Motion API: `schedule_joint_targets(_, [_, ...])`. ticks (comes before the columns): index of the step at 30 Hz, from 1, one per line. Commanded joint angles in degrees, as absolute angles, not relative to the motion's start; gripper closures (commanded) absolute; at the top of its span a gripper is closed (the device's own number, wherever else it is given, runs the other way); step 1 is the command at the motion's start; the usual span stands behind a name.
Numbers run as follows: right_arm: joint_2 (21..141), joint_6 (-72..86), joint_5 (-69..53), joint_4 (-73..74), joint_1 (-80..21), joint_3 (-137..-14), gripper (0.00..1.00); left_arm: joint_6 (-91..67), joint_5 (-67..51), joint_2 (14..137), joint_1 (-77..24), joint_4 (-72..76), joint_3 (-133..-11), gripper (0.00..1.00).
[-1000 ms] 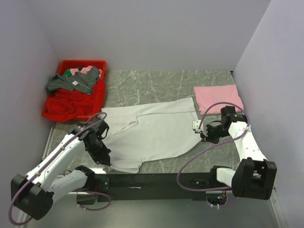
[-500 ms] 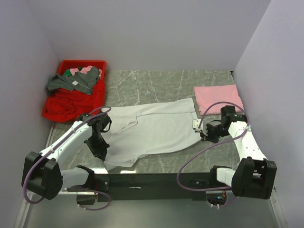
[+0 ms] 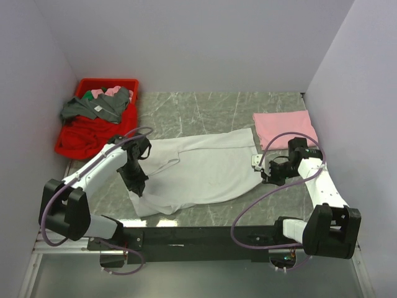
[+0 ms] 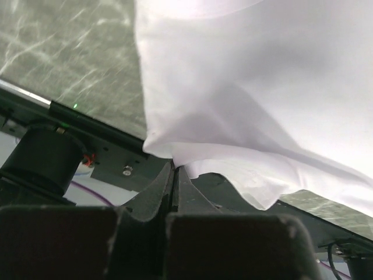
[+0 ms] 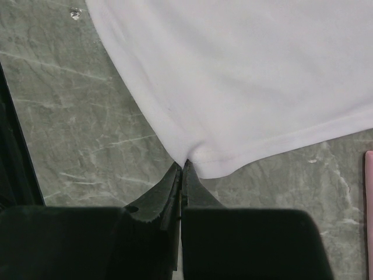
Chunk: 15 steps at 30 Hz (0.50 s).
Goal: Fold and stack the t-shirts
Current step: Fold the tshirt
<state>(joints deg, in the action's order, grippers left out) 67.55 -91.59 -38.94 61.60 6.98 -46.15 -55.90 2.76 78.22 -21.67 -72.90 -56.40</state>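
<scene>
The plain white cloth t-shirt [image 3: 198, 171] lies spread mid-table on the grey marble top [image 3: 205, 108]. The left gripper [image 3: 138, 189] is clamped on its near-left edge, and the right gripper [image 3: 267, 176] is pinched tight on the right hem. A folded pale pink t-shirt [image 3: 284, 127] hugs the far-right wall, with a red plastic bin [image 3: 105, 81] far left. There's bare marble beyond the white shirt's far edge, and its near edge lies close to the black rail [image 3: 205, 236].
</scene>
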Motion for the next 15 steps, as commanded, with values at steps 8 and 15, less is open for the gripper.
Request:
schedule_joint_targets(8, [69.0,-86.9,-40.3,56.9,6.8,-46.8,1.0,-51.9,3.9,83.2,-22.5,-66.9,-63.1,1.0])
schedule_joint_targets(15, [71.6,-81.2,-39.4,51.9,6.8,-46.8,1.0,-51.2,7.8,84.1,-22.5,-65.7,-63.6,1.0])
